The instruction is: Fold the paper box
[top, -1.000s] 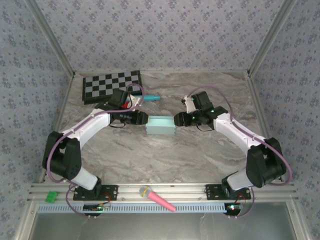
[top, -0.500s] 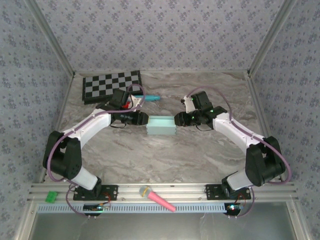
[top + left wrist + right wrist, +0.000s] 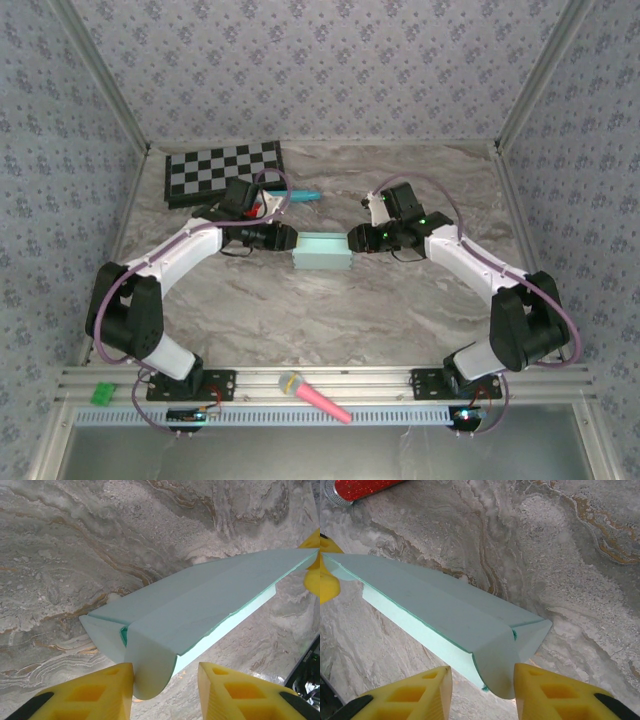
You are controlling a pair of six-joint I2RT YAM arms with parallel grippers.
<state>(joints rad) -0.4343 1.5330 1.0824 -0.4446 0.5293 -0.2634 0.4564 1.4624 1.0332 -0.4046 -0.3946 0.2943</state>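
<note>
Pale aqua-blue thin-cardboard paper box (image 3: 322, 251), already a long closed shape, is held up mid-table above the grey marbled tabletop (image 3: 330, 310). In the overhead view its long axis runs left to right, straight across the gap between the arms. Left gripper (image 3: 291, 238) sits at the box's left end and right gripper (image 3: 351, 239) at its right end, neither nearer than the other. In each wrist view a rounded end flap pokes toward the camera, between that gripper's yellow pads. Left jaws are part-open: one pad touches the flap and a gap shows at the other. Right jaws are likewise part-open, holding their end of the box between the pads. Judgement: the end flaps remain untucked, so each arm must push inward along the box's length.
</note>
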